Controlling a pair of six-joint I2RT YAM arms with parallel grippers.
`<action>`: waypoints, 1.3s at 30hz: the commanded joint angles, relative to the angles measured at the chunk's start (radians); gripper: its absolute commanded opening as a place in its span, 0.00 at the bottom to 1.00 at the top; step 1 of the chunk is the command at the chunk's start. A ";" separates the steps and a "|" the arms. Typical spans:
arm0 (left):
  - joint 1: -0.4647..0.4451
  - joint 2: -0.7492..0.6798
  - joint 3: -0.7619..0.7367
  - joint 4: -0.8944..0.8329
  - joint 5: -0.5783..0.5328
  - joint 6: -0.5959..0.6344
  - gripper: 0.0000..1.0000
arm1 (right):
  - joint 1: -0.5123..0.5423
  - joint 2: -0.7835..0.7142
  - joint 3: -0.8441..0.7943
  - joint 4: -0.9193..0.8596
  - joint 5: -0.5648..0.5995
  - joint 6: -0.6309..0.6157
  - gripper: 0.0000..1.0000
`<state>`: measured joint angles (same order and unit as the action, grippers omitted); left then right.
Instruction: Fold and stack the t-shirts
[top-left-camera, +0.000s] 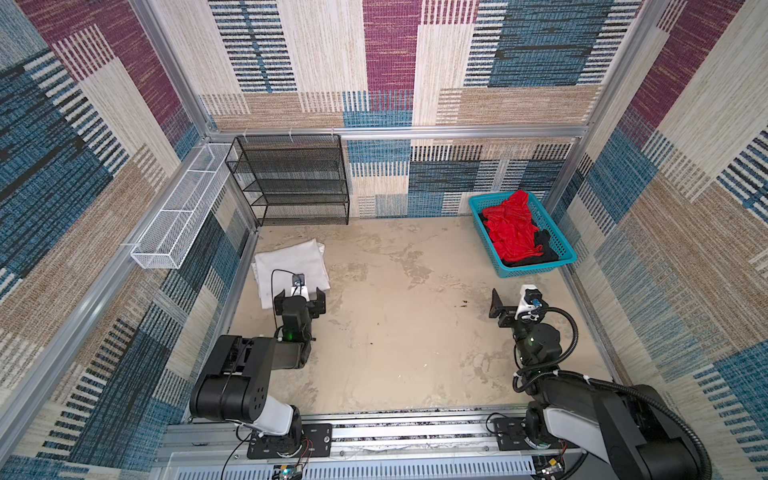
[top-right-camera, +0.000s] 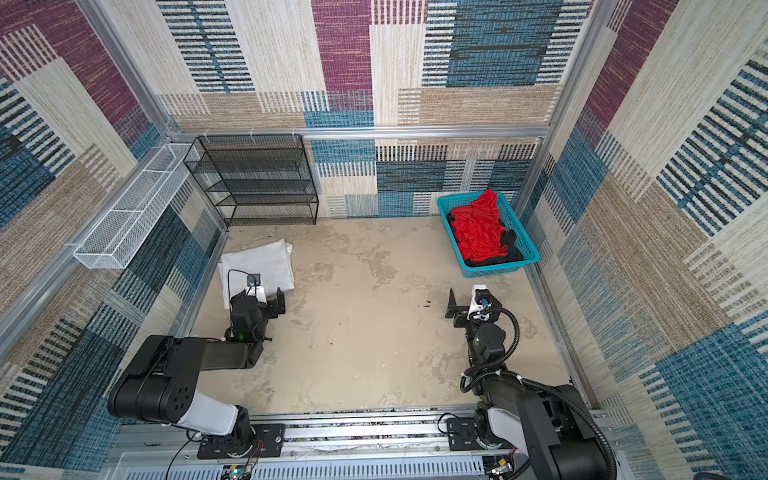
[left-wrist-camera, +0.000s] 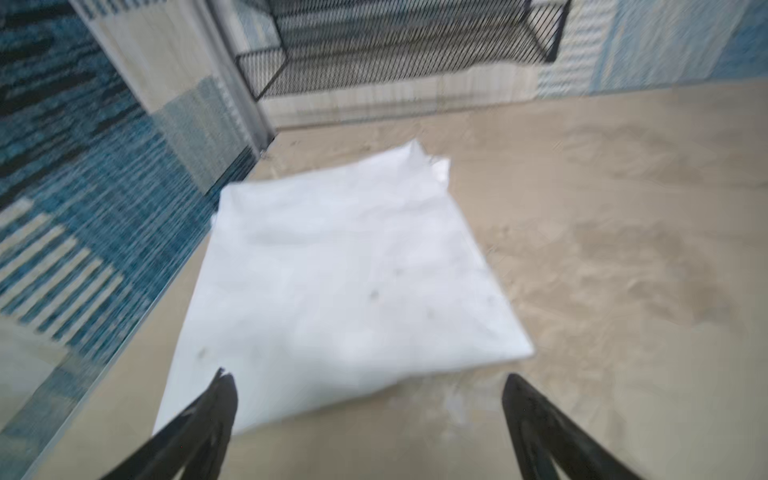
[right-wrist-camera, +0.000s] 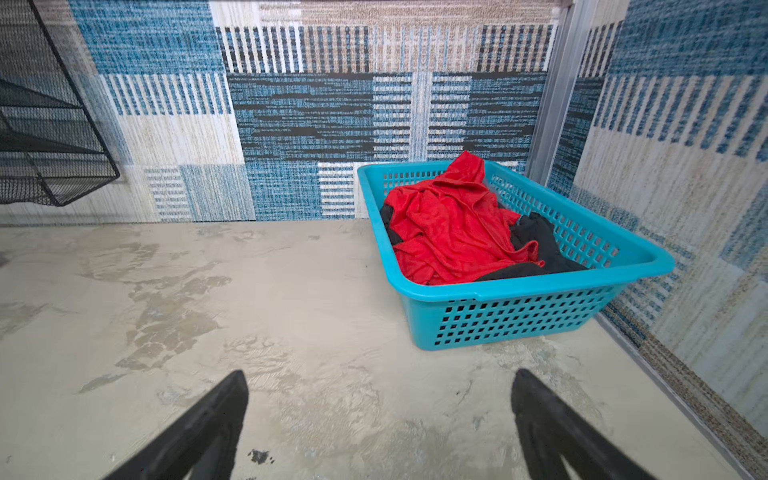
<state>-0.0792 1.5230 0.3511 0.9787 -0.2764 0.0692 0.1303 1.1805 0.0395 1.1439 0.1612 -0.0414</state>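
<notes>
on the bench (top-left-camera: 395, 332), leftward, lay a folded white t-shirt (top-left-camera: 291, 266), the stack's base; left pincer (top-left-camera: 299, 298), right pincer (right-wrist-camera: 380, 382) gaped empty; red t-shirt (top-left-camera: 513, 228), black t-shirt (top-left-camera: 544, 249) filled the basket (top-left-camera: 536, 272).

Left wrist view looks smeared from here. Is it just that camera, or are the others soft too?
Left wrist view: blurred all over, the white t-shirt has soft edges and the black rack mesh streaks. Right wrist view: sharp, basket holes and red t-shirt folds crisp. Both top views: sharp, evenly lit, no glare.
</notes>
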 joint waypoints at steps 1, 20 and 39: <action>0.008 0.005 -0.002 -0.023 0.062 -0.017 0.99 | -0.003 0.099 0.048 0.122 -0.014 -0.009 0.99; 0.008 0.008 0.000 -0.018 0.061 -0.016 0.99 | -0.155 0.365 0.095 0.317 -0.360 -0.034 0.99; 0.010 0.009 0.017 -0.050 0.059 -0.020 0.99 | -0.149 0.369 0.166 0.189 -0.216 0.013 0.99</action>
<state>-0.0704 1.5314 0.3584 0.9398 -0.2256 0.0624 -0.0189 1.5459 0.2001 1.3190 -0.0486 -0.0307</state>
